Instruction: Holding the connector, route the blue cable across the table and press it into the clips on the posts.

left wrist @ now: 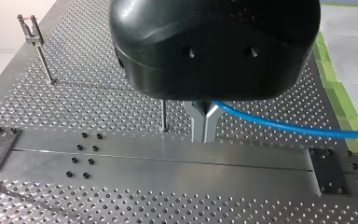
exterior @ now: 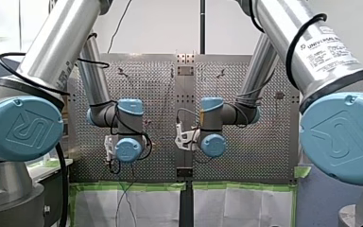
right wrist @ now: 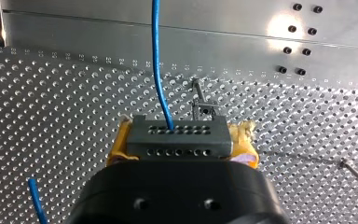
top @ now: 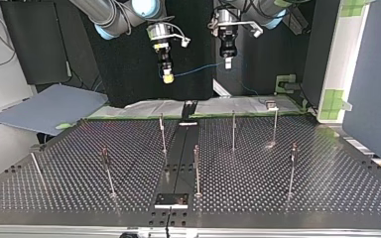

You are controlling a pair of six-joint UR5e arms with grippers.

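The perforated metal desk (top: 302, 168) carries thin upright posts (top: 233, 130), their clips too small to make out in the top view. Above it my right pincer (top: 167, 77), its black body hiding most of the yellow pads, clamps a grey, hole-dotted block connector (right wrist: 177, 135). My left pincer (left wrist: 204, 116) pinches its metal fingers on the thin blue cable (left wrist: 279, 123), which runs through the air between the two.

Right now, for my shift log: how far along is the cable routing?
Done: my right gripper is shut on the connector, and my left gripper pinches the blue cable. In hand: the cable hangs between them, above the table. Left: all the routing; no post in the top view has cable in its clip.
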